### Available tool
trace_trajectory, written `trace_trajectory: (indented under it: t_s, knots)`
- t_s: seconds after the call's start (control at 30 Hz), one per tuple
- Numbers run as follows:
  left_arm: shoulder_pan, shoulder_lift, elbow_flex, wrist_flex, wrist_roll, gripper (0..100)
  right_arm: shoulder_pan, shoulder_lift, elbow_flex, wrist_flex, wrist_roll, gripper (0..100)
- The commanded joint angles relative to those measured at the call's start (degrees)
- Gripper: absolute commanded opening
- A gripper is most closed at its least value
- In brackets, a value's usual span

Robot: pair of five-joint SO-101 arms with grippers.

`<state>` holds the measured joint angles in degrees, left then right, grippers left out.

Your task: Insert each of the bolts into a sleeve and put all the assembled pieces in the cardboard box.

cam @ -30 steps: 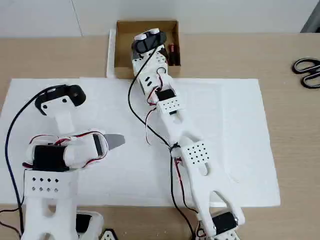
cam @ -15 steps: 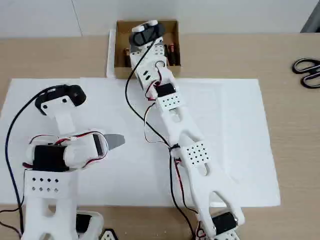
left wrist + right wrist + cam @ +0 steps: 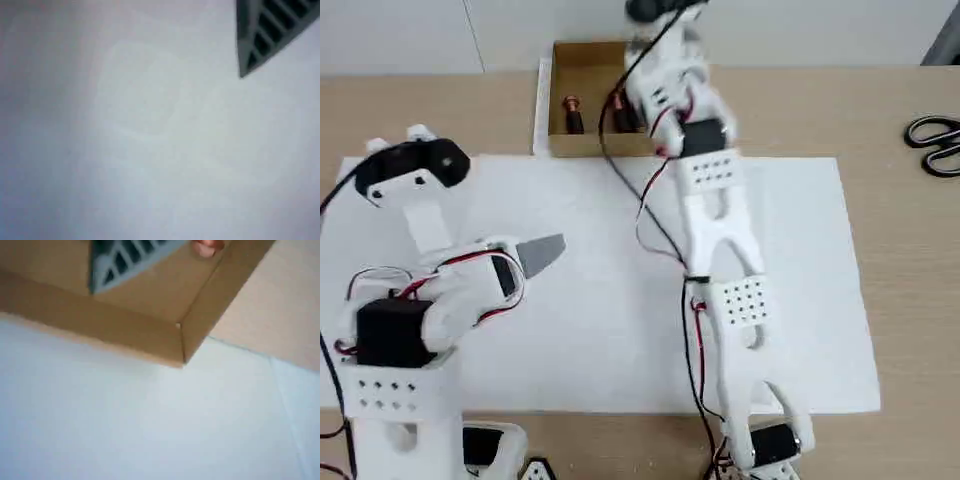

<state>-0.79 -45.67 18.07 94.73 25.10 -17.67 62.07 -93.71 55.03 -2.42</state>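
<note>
The cardboard box (image 3: 560,52) stands at the table's far edge, just past the white sheet (image 3: 790,260). Inside it, a copper and dark assembled piece (image 3: 572,112) lies at the left. A second dark and red piece (image 3: 620,110) lies beside the right arm (image 3: 680,90), partly hidden by it. The right arm stretches from the near edge up over the box's right half. In the right wrist view, my right gripper (image 3: 130,260) hangs above the box's near corner (image 3: 181,326), with a copper piece (image 3: 207,246) at the frame's edge. My left gripper (image 3: 542,252) hovers low over the bare sheet (image 3: 150,150), left of centre.
Scissors (image 3: 935,140) lie on the bare wood at the far right. The right arm's red and black cables (image 3: 655,230) trail across the sheet's middle. A white sheet edge pokes out at the box's left side (image 3: 538,105).
The right arm has risen and swung right off the box's middle, uncovering a piece at the box's left. The left arm has shifted left and turned slightly.
</note>
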Motion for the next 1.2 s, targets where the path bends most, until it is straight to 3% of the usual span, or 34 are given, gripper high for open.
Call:
trace_trajectory:
  t_s: [0.0, 0.1, 0.17, 0.4, 0.57, 0.83, 0.97, 1.17]
  knots:
    - [0.18, -1.14, -5.41, 0.35, -0.35, 34, 0.13, -16.48, -2.73, 19.91, 0.62, 25.3]
    - [0.18, -4.22, -8.31, 0.35, -2.81, 34, 0.04, -26.07, -2.73, 36.35, 0.7, 25.4]
    - [0.18, -8.97, -8.66, -0.35, -6.51, 34, 0.4, -31.96, -2.64, 41.89, 0.7, 25.4]
    - [0.0, -27.96, -5.67, -3.78, -12.92, 34, 6.2, -52.0, -2.37, 41.8, 0.88, 25.3]
    - [-0.09, -39.65, 3.56, -6.42, -12.84, 34, 13.41, -66.15, 10.11, 42.07, 5.27, 25.3]
    - [-0.09, -58.46, 22.55, -16.26, -13.01, 34, 20.18, -96.4, 56.0, 41.63, 5.8, 25.3]
    - [-0.18, -57.93, 29.76, -17.49, -13.1, 34, 20.26, -108.97, 84.57, 39.6, 5.63, 25.4]
    - [-0.09, -57.93, 40.92, -24.44, -13.01, 34, 20.26, -124.0, 125.27, 22.46, 5.45, 25.4]
